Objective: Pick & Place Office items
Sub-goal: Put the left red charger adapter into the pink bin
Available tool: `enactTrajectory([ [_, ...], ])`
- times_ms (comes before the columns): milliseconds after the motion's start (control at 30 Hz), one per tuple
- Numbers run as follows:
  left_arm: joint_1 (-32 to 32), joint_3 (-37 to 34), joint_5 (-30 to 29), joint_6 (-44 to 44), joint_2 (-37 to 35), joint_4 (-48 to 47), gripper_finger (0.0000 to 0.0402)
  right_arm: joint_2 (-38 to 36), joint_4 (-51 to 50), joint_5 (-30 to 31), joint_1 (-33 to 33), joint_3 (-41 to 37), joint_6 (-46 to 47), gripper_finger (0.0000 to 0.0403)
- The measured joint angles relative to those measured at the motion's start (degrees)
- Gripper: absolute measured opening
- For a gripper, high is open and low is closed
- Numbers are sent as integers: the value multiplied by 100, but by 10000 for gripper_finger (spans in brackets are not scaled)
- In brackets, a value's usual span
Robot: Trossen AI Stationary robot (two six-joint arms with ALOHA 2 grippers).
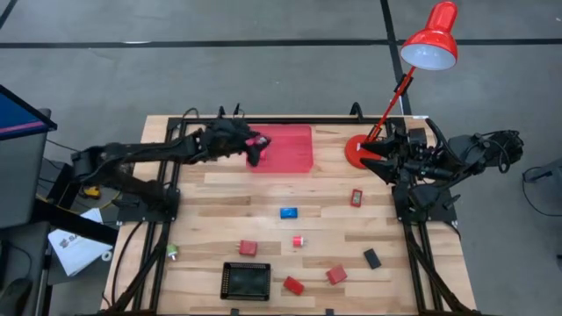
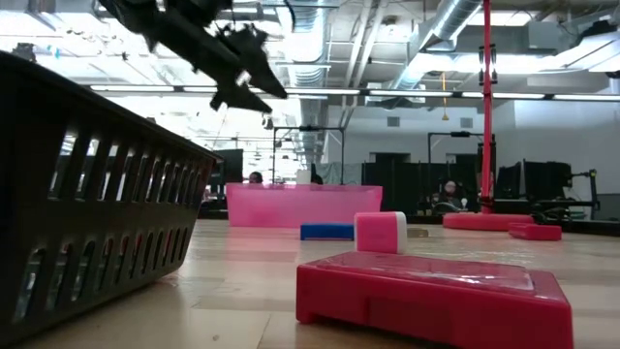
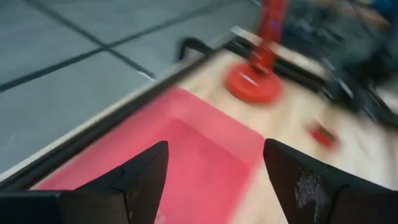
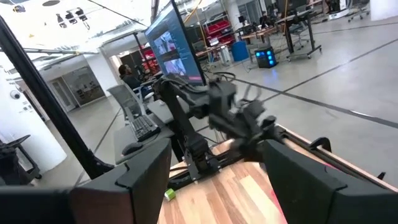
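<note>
Pink translucent plastic tray (image 1: 290, 149) lies at the wooden counter's (image 1: 219, 215) upper middle; the left tool (image 1: 255, 151) hovers over its left edge, fingers apart and empty. The right tool (image 1: 376, 151) waits by the red lamp base (image 1: 355, 154), also apart. Red blocks (image 1: 336, 275), a blue block (image 1: 288, 212) and a black rectangle (image 1: 372, 258) lie scattered across the lower counter.
</note>
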Motion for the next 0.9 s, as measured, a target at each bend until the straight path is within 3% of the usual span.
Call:
enactTrajectory([
  [167, -766, -2, 202, 338, -588, -2013, 260, -9, 17, 1, 0, 0, 0, 249],
  [333, -2026, -2, 579, 200, -824, -2977, 260, -7, 59, -1, -57, 0, -2, 249],
  [533, -3117, -2, 834, -564, -737, -2953, 276, -7, 100, 0, -144, 0, 0, 249],
  [900, -3280, -9, 2693, -950, 466, -2111, 362, 75, 175, -1, 83, 0, 124, 249],
])
